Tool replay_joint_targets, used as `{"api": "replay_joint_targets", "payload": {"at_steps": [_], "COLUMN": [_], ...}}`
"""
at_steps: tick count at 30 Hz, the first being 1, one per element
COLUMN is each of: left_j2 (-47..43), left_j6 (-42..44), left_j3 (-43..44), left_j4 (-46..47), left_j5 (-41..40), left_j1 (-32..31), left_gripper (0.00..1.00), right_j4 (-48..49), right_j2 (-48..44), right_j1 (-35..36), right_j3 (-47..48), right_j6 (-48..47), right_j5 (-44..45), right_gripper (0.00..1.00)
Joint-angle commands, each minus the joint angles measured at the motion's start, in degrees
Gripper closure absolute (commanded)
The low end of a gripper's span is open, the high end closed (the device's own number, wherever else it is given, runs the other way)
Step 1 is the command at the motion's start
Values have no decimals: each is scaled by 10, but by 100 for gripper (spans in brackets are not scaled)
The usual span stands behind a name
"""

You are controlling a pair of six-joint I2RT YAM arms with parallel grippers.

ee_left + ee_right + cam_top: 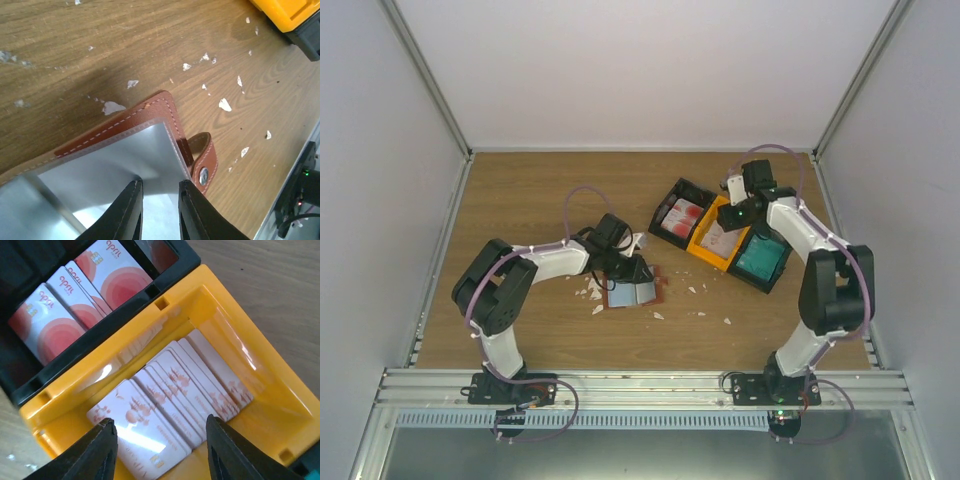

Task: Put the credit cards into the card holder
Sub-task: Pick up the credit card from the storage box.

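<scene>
- The right pincer (159, 429) hangs spread wide over the orange bin (270, 390). Its dark fingers (102, 450) stand on either side of the cards below, with nothing between them.
- The left pincer (159, 186) is down at the card holder (150, 112). Only a narrow slit shows between its fingers (127, 210), and I cannot tell whether they pinch a pocket sheet or just sit above it.
- The wooden bench (540, 190) carries everything.
- Three bins stand in a slanted row, side against side, on the far right part of the bench. A black bin (658, 212) is farthest left, the orange one is in the middle, and a second black bin (786, 264) is nearest and farthest right.
- The card holder lies open on the bench near the middle, left of the bins and well apart from them. It is reddish-brown leather with pale stitching. Its pale blue-grey pockets (125, 160) face up, and its snap tab (205, 160) sticks out at one edge.
- The red-and-white credit cards (117, 275) lie in the far-left black bin, overlapping one another.
- The pale pinkish-white cards (175, 395) lie fanned and overlapping in the orange bin, directly under the right pincer.
- The teal cards (760, 258) fill the near-right black bin.
- Tiny white scraps (225, 104) are scattered over the bench around the card holder and toward the bins.
</scene>
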Motion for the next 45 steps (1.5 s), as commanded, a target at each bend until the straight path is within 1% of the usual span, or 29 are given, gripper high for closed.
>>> {"api": "replay_joint_targets", "payload": {"at_steps": [1, 3, 12, 21, 25, 27, 33, 36, 42, 45], "left_j2": [14, 19, 37, 42, 44, 44, 44, 43, 43, 42], "left_j6": [33, 36, 29, 22, 23, 23, 26, 28, 30, 29], "left_j3": [19, 19, 38, 42, 42, 42, 43, 43, 43, 42], "left_j4": [-23, -32, -44, -41, -42, -42, -45, -47, -47, -45], "left_j5": [-26, -29, -30, -31, -32, -32, -34, -36, -38, -39], "left_j1": [2, 3, 4, 4, 4, 3, 4, 4, 5, 6], "left_gripper": [76, 76, 76, 76, 76, 76, 76, 76, 76, 76], "right_j4": [-6, -11, -43, -67, -89, -101, -121, -129, -142, -145], "right_j2": [52, 70, 143, 183, 194, 197, 190, 182, 167, 159], "right_j1": [-4, -4, 2, 14, 19, 20, 21, 21, 21, 21], "right_j3": [37, 40, 62, 75, 80, 82, 92, 95, 91, 87], "right_j6": [-78, -100, -143, -150, -151, -153, -147, -143, -146, -148], "right_j5": [-7, -11, -8, -11, -25, -38, -63, -74, -122, -140], "right_gripper": [49, 46, 42, 39, 42, 44, 62, 68, 76, 79]}}
